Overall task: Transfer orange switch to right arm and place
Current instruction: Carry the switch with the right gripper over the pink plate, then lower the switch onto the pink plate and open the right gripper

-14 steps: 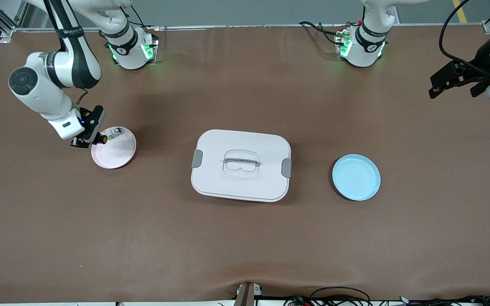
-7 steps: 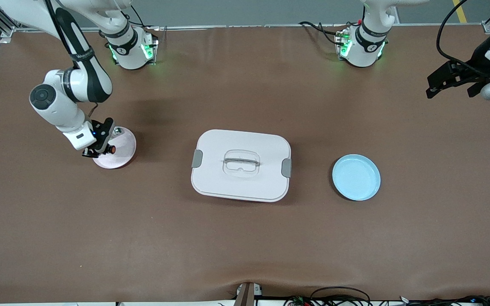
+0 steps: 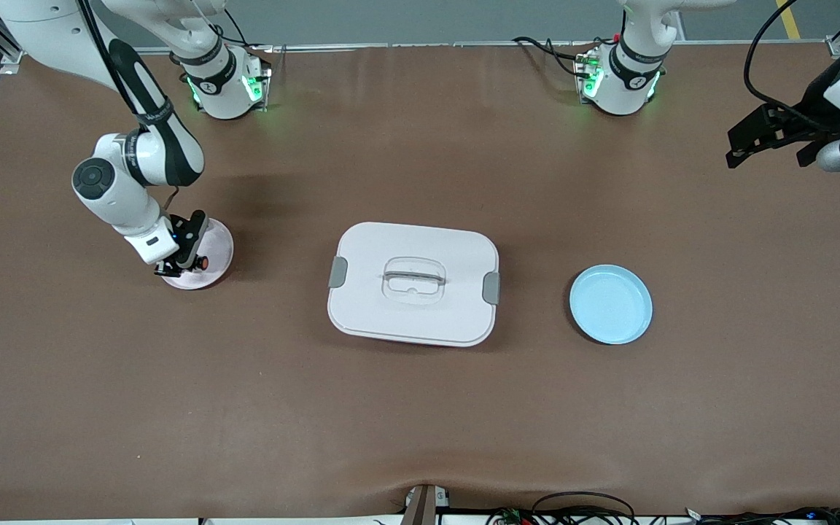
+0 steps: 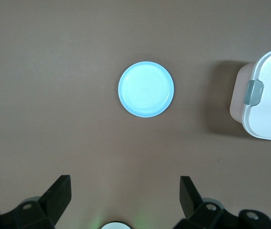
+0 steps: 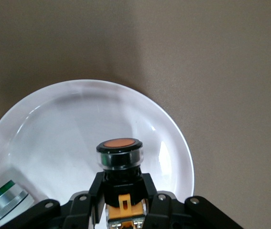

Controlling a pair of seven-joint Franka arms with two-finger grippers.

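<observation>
Right wrist view showed the orange switch (image 5: 120, 153) clamped between the closed fingers of the right gripper (image 5: 121, 195), button end pointing away from the wrist, held over the pink plate (image 5: 54, 119). A white-and-green part (image 5: 5, 200) was already lying in that plate near its rim. In the front view the right gripper (image 3: 185, 264) was seen low over the pink plate (image 3: 219, 244), toward the right arm's end of the table. The left gripper (image 3: 763, 138) was held wide and empty, up in the air at the left arm's end, where that arm waited.

Several risks were judged. If the switch were released from too high, it could bounce or roll off the shallow plate, being round. If it were lowered off-centre, the white-and-green part could be struck. A tilted release could leave it tipped on the rim.

Counted: one orange switch, one white-and-green part, one pink plate, one blue plate (image 3: 610, 304), one lidded white box (image 3: 413, 283), two grippers.
</observation>
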